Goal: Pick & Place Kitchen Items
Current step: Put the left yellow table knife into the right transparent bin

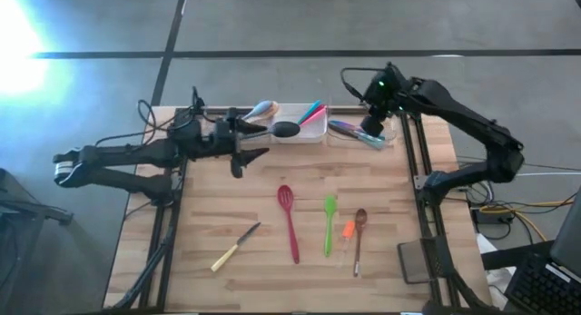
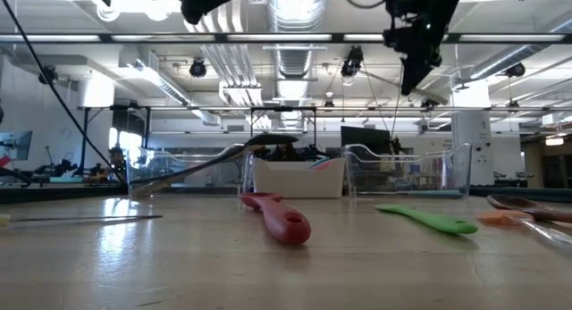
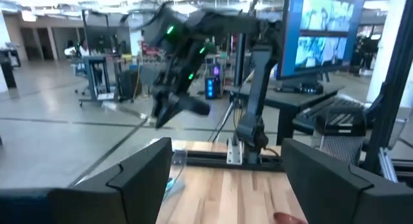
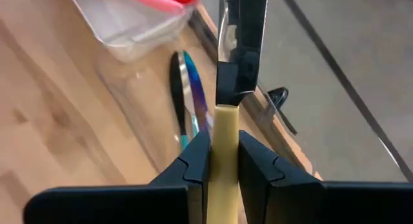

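Observation:
My right gripper [image 1: 370, 128] hangs above the clear tray [image 1: 356, 132] at the far right, shut on a knife with a cream handle and a dark blade [image 4: 242, 50]. Iridescent utensils [image 4: 191, 88] lie in that tray below it. My left gripper [image 1: 249, 150] stands open and level, raised over the table beside the white tray [image 1: 313, 132], nothing between its fingers [image 3: 139, 175]. The white tray holds pink and teal utensils, and a black ladle reaches over it from the clear tray to its left. On the table lie a knife [image 1: 236, 246], a red spatula [image 1: 290, 220], a green spatula [image 1: 329, 224] and a wooden spoon [image 1: 359, 238]. My right gripper pinches the knife's cream handle [image 4: 224, 130] between its two fingers, close to where the blade begins. The fingers slant downward and lie along the knife, whose blade points out past the fingertips. The knife is lifted clear, above the clear tray.
A small orange piece [image 1: 349, 230] lies between the green spatula and the wooden spoon. Another clear tray [image 2: 183, 171] stands left of the white one. A dark pad [image 1: 413, 260] sits at the near right. Bare wood lies at the near left.

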Available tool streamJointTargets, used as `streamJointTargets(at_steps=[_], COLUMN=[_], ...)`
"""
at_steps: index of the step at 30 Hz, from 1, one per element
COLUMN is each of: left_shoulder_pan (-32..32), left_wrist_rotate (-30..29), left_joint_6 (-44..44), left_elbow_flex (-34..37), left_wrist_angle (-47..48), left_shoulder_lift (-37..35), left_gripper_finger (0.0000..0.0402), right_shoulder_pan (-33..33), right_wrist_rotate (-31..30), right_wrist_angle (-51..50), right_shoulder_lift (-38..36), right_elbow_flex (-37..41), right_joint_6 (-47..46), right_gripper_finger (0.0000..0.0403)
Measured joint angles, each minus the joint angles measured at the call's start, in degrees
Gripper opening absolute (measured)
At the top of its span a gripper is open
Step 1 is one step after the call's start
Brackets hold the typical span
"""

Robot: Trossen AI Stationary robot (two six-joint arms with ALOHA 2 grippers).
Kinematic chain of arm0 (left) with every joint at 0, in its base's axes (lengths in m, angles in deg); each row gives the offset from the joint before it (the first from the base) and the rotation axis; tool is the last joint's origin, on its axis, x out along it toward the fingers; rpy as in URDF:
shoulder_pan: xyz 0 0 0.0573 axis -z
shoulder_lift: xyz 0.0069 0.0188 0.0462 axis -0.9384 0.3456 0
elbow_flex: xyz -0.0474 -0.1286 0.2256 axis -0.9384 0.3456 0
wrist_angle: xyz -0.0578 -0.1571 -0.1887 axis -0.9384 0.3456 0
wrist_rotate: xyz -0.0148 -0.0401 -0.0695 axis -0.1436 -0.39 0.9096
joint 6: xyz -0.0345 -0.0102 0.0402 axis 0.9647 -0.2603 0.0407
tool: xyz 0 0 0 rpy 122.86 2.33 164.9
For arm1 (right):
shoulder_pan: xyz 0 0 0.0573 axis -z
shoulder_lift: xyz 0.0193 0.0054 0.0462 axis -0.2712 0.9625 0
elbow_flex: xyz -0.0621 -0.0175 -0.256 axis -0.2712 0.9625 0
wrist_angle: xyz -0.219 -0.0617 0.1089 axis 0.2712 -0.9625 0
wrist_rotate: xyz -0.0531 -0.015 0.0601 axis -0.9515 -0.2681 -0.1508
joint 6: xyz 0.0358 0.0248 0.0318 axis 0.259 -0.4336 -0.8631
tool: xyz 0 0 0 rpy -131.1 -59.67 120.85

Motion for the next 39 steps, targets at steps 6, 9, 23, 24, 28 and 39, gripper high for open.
streamJointTargets(at_steps=[6,9,23,24,28,39], left_shoulder_pan=[0.0,0.0,0.0,0.0,0.0,0.0], left_wrist_rotate=[0.02,0.02,0.02,0.02,0.02,0.02], left_joint_6=[-0.43,-1.7,0.2,0.22,0.22,0.25], left_elbow_flex=[1.49,1.55,1.55,1.55,1.55,1.55], left_wrist_angle=[0.04,0.0,-0.01,0.01,0.01,0.15], left_shoulder_lift=[-3.64,-4.42,-5.51,-5.51,-5.51,-5.49], left_gripper_finger=[0.0296,0.0296,0.0296,0.0296,0.0296,0.0296], right_shoulder_pan=[3.33,3.93,4.57,4.63,4.71,5.95], right_wrist_rotate=[1.3,1.51,1.5,1.5,1.5,1.51], right_wrist_angle=[-3.11,-4.17,-4.4,-4.37,-4.3,-4.22], right_shoulder_lift=[8.52,11.78,20.91,21.34,22.94,26.45], right_elbow_flex=[-1.91,-2.08,-2.04,-2.04,-2.04,-1.99], right_joint_6=[3.87,5.05,8.2,8.32,8.52,7.08], right_gripper_finger=[0.0039,0.0039,0.0039,0.0039,0.0039,0.0039])
